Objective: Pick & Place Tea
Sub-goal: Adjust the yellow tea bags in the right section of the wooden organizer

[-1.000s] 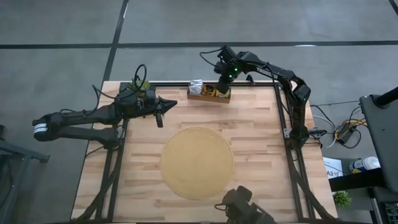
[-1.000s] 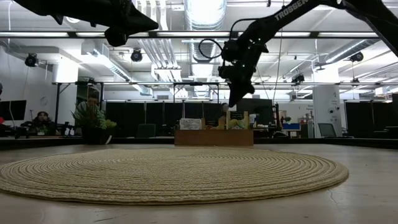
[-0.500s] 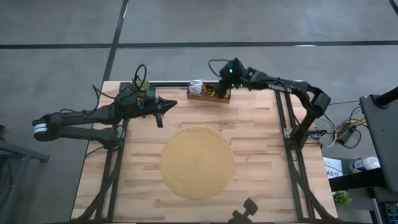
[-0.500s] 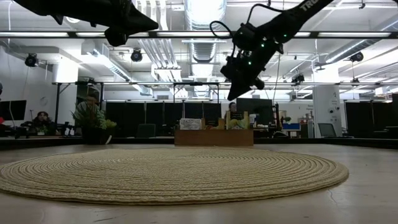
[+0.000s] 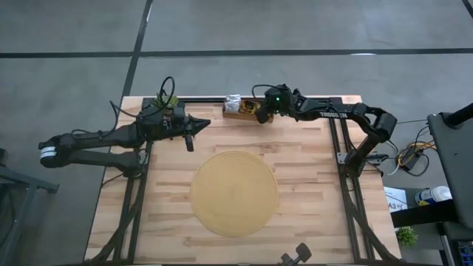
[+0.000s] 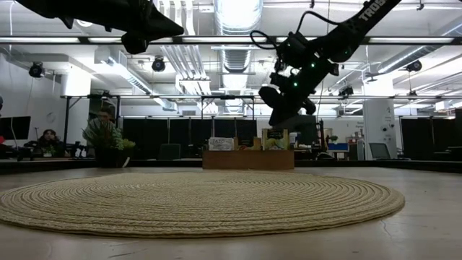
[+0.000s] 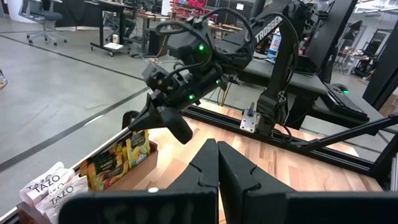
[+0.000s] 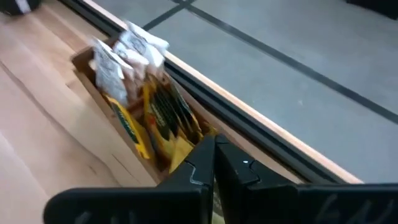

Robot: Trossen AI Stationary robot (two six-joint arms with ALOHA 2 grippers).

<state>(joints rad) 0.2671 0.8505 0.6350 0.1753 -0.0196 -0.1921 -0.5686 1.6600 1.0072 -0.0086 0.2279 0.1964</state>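
Note:
The tea sachets stand upright in a small wooden tray (image 5: pixel 244 111) at the table's far edge. White ones (image 8: pixel 127 50) fill its left end, dark green and yellow ones (image 8: pixel 163 111) its right part. My right gripper (image 5: pixel 259 112) is shut. It slants down toward the table's left, just above the tray's right end (image 6: pixel 278 152), and in the right wrist view its fingertips (image 8: pixel 213 144) hover over the yellow sachets. My left gripper (image 5: pixel 206 121) is shut and holds level above the table's far left, pointing right.
A large round woven mat (image 5: pixel 233 192) lies at the table's middle, nearer the front. A small potted plant (image 5: pixel 167 100) stands at the far left corner. A dark object (image 5: pixel 298 255) shows at the near edge. In the low view, people sit in the room behind (image 6: pixel 49 141).
My right arm has drawn back and sunk along the table's far edge. Its gripper has tipped from pointing straight down to slanting toward the table's left, has rolled a little, and has stayed shut over the tray's right end.

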